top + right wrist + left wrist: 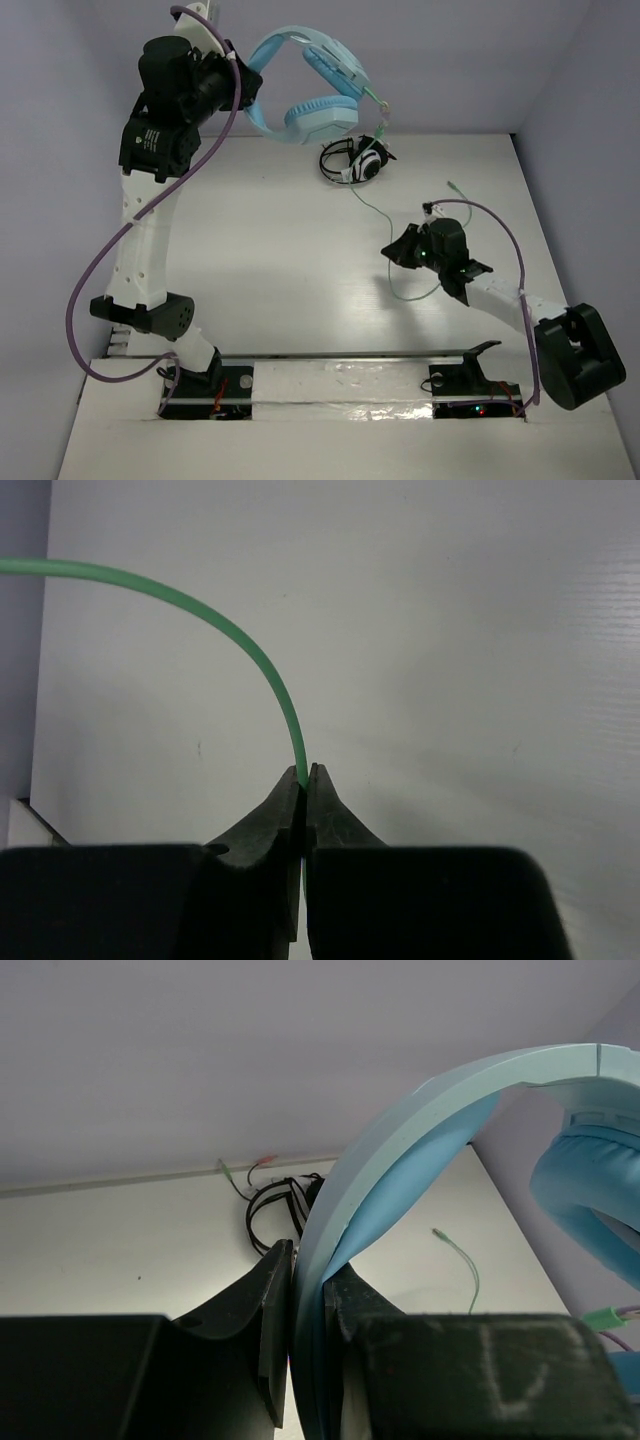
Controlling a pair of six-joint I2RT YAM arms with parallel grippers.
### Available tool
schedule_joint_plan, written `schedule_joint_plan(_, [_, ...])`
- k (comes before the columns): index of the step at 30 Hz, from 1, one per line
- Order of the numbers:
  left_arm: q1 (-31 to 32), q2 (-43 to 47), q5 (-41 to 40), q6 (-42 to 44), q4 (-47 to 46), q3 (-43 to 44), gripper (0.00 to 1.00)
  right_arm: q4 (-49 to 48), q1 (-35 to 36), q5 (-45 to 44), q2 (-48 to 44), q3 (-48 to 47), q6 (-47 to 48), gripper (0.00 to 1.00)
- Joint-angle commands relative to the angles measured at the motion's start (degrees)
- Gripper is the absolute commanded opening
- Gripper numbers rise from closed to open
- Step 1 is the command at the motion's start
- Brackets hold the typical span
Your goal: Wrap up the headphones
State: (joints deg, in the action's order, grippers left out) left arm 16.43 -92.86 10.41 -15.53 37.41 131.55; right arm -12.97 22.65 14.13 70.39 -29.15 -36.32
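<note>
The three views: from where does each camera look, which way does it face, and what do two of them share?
Top external: above and behind the bases, looking down on the table; both arms show, the left claw holding the headphones up.
Left wrist: on the raised left arm, facing the far wall; its fingers clamp the headband.
Right wrist: low over the table, facing its surface; the right claw is shut on the green cable.
Shared: top external and left wrist both show the black-and-white headphones.
</note>
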Motion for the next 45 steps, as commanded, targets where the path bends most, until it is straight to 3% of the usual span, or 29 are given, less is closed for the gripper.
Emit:
schedule_joint_plan(1, [-0.1,2.0,-1.8,-3.5,-8.0,-0.9,0.00,-0.3,1.2,-2.0,-3.0,-1.2,-0.1,0.00])
schedule_joint_plan(10, [-0.1,7.3,-5.0,-9.7,-20.1,-26.0,0.00,18.8,5.6,-13.4,-4.3,-14.1,4.7,0.00])
schedule_joint_plan(16, [-0.1,11.6,-9.8,-14.3,-28.9,-42.6,0.00,24.1,15.0,-18.2,0.1,-19.6,4.9,0.00])
schedule_joint_plan(17, [0.4,12.5,-13.7,-14.6,-30.6,-46.0,0.00,26.1,17.2,-19.0,1.5,-20.8,5.0,0.00])
schedule_joint_plan(22, [7.4,11.6,-22.7,-11.5,-30.6,-49.9,0.00,35.7,30.8,-24.5,3.7,-32.9,8.4,0.00])
schedule_joint_plan(25, [10.7,10.2,-25.1,-9.2,-30.6,-52.2,0.00,43.2,34.0,-28.1,3.5,-38.2,11.2,0.00])
schedule_joint_plan(28, [14.0,9.2,-25.0,-7.7,-31.9,-55.1,0.00,50.0,34.7,-32.3,2.7,-44.6,13.5,0.00])
schedule_joint_plan(32, [17.1,9.8,-18.5,-6.8,-37.0,-61.3,0.00,55.5,34.7,-37.7,1.0,-49.9,15.7,0.00])
schedule_joint_plan(36, [20.0,8.4,-17.1,-4.3,-35.7,-61.5,0.00,59.0,34.7,-41.5,1.1,-55.3,18.6,0.00])
schedule_joint_plan(40, [20.5,9.5,-15.3,-2.6,-33.3,-62.0,0.00,61.6,34.7,-48.4,1.5,-55.9,20.0,0.00])
schedule_joint_plan(45, [20.5,11.6,-6.8,2.2,-29.2,-61.8,0.00,60.7,32.9,-51.2,0.4,-55.8,21.8,0.00])
